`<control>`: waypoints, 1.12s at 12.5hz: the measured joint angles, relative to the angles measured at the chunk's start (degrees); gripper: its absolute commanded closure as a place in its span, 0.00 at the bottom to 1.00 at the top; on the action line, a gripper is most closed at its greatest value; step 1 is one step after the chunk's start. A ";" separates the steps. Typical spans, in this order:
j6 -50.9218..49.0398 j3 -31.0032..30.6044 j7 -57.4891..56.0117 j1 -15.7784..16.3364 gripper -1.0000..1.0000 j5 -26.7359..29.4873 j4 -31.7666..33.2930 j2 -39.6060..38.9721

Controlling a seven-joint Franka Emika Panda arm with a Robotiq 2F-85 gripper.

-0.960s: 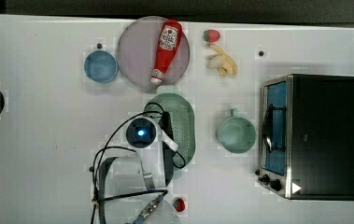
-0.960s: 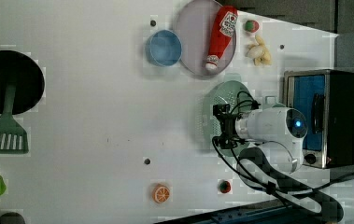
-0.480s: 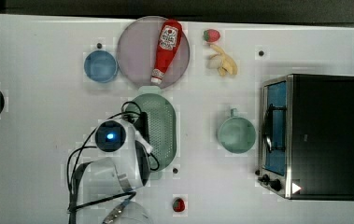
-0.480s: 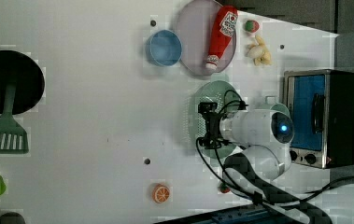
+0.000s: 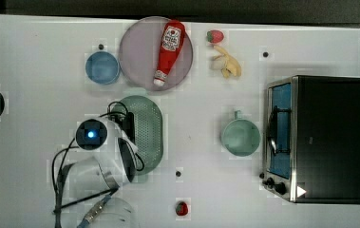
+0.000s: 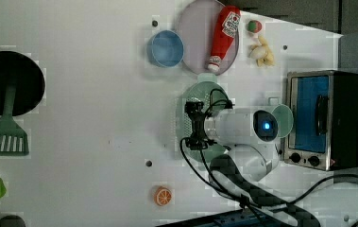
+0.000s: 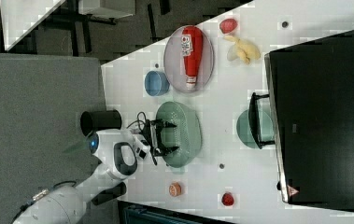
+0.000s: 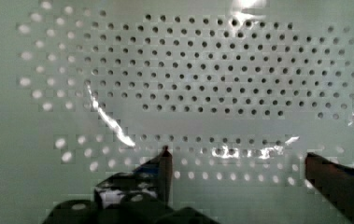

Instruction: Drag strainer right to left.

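Top view: the arm reaches over the strainer's [image 5: 148, 133] left half, below the plate [image 5: 139, 52]. Right view: the gripper [image 7: 164, 136] stands spread wide with its fingers down inside the strainer. Wrist view: both fingers [image 8: 163, 170] stand apart over its perforated bottom.

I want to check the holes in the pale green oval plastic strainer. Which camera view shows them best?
The wrist view: the pale green oval plastic strainer spreads across it, each hole distinct. The right view shows most of its oval, holes faint. In the top view and the left view the arm covers part.
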State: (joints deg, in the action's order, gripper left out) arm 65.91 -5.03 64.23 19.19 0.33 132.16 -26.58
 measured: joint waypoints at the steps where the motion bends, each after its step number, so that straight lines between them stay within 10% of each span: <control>1: -1.34 0.15 0.78 0.83 0.00 0.65 -2.35 -0.87; 14: -6.21 0.52 9.57 12.17 0.00 6.36 -20.48 -9.96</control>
State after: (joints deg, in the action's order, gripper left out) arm 59.70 -4.51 73.80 31.36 6.70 111.68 -36.54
